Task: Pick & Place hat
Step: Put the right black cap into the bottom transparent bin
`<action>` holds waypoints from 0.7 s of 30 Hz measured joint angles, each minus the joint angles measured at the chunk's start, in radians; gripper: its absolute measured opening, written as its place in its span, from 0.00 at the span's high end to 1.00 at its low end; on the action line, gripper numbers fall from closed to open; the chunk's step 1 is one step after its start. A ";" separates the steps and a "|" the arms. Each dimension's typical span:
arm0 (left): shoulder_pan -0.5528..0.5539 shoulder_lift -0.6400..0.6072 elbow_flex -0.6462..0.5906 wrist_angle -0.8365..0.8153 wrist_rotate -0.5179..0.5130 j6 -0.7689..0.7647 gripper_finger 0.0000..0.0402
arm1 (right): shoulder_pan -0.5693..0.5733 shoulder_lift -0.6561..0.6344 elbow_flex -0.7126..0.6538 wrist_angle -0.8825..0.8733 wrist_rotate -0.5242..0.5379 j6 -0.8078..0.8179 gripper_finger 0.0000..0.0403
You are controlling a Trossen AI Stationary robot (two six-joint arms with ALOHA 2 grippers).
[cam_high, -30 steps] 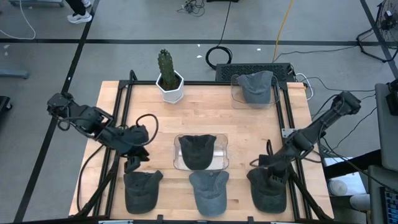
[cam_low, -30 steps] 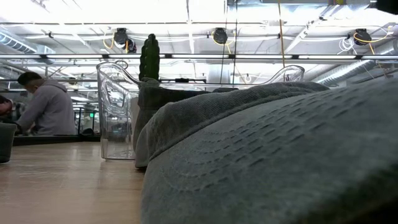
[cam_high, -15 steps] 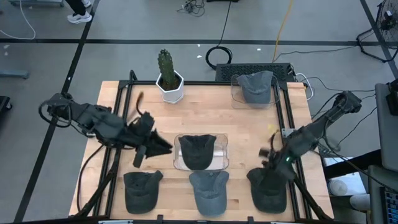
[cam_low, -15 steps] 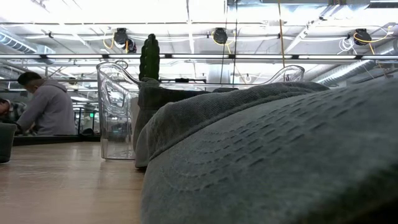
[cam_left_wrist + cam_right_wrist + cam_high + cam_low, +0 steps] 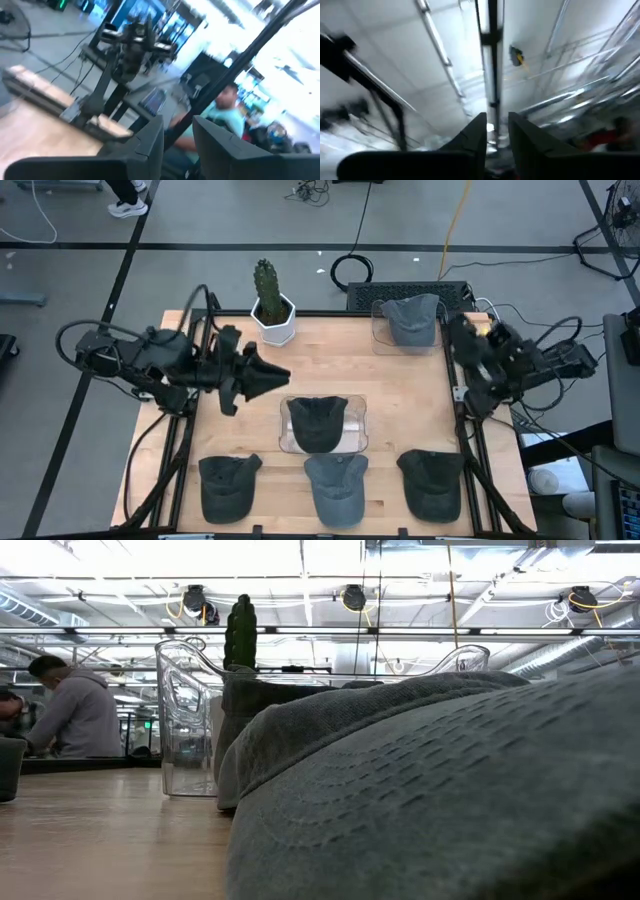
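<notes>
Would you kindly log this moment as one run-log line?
left pincer: empty, raised by cactus | right pincer: empty, at right edge | hats: three front, two in trays

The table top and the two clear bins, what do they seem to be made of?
The pale table top looks like unfinished wood or plywood: light tan with faint grain, matte. The clear bin in the middle and the clear bin at the far edge look like glossy transparent plastic; the table shows through their walls.
</notes>
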 joint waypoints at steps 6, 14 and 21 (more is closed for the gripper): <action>0.030 -0.031 0.000 0.132 0.027 0.044 0.72 | -0.083 0.094 0.485 -0.925 0.063 -0.036 0.77; 0.037 -0.054 0.000 0.049 0.028 0.083 0.72 | -0.182 0.462 1.142 -2.073 -0.130 0.034 0.72; 0.054 -0.048 0.000 0.040 0.035 0.091 0.72 | -0.203 0.564 1.053 -1.872 -0.104 0.015 0.74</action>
